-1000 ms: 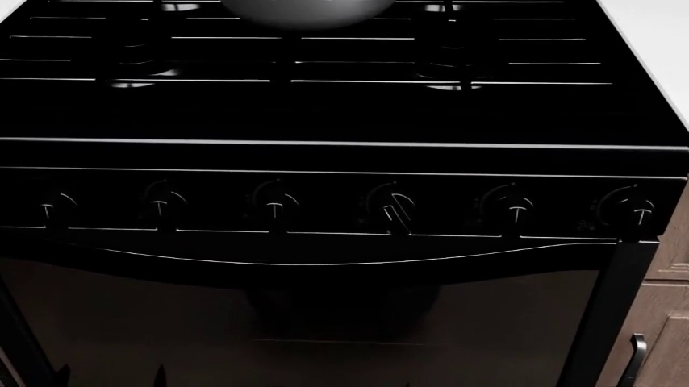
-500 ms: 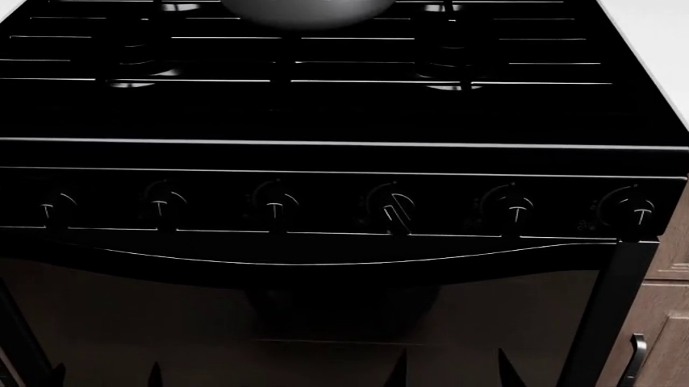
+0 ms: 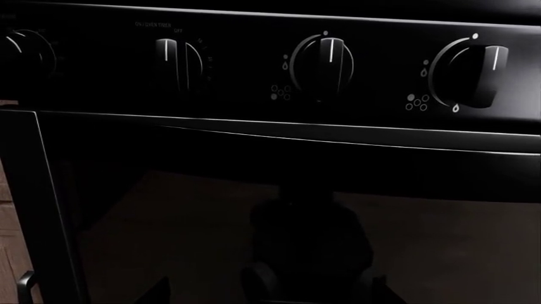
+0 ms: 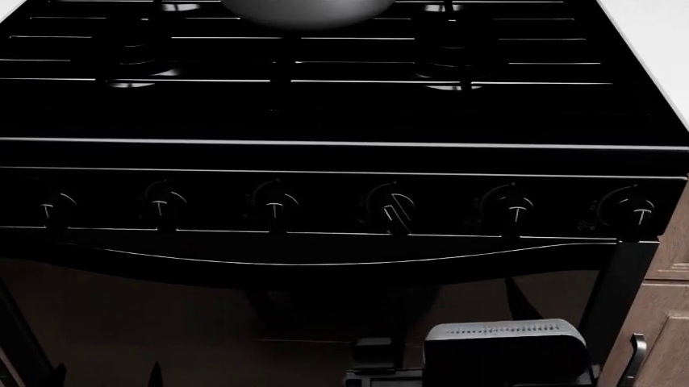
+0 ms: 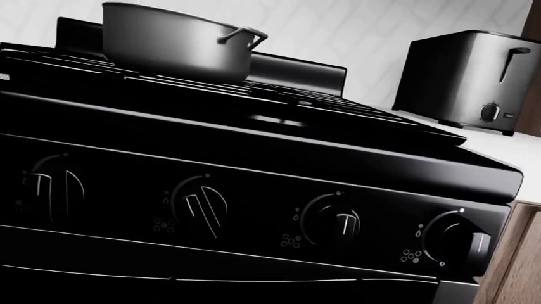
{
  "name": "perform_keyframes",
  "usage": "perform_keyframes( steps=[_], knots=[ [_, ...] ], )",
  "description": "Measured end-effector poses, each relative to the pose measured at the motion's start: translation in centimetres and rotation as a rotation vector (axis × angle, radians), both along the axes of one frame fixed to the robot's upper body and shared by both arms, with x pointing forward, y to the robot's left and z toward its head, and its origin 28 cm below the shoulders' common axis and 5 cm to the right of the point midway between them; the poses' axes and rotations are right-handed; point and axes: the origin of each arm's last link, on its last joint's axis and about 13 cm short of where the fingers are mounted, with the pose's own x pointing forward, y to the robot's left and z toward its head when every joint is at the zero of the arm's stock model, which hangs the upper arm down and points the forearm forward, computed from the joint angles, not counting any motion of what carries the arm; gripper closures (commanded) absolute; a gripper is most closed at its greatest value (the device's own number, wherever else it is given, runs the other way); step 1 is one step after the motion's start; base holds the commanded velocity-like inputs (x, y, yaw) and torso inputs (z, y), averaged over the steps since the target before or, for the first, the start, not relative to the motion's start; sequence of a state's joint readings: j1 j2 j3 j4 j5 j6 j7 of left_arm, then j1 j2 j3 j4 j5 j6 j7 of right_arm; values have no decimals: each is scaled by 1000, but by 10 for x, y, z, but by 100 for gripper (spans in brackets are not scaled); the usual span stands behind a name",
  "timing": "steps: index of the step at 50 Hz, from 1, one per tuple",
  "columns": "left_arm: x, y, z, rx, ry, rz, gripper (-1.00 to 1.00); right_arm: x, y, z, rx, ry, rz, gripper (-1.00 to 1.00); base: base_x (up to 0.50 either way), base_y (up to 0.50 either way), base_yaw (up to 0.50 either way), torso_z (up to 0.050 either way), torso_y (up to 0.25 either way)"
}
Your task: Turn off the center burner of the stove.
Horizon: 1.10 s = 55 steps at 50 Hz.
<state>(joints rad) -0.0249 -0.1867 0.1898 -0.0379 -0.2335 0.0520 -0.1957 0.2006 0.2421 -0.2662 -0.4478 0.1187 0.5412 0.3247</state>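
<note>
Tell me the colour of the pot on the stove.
Grey metal, with a loop handle; the pot shows best in the right wrist view, on the black stove.

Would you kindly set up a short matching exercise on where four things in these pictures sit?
Things:
1. pot
2. toaster
3. row of knobs
4. right arm

Places:
A. low in front of the oven door
B. on the stove grates
C. on the pale counter beside the stove
D. across the stove's front panel

Pairs: 1-B, 2-C, 3-D, 4-A
</note>
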Motion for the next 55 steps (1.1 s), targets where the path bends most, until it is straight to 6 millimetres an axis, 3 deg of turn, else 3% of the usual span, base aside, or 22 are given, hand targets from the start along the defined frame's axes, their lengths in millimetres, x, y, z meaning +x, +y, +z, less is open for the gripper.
perform_keyframes(
  steps=[55],
  knots=[
    [1, 0, -3, 0, 11, -5, -100, 71, 18, 10, -153, 72, 29, -100, 0, 0, 0, 0, 0]
  ],
)
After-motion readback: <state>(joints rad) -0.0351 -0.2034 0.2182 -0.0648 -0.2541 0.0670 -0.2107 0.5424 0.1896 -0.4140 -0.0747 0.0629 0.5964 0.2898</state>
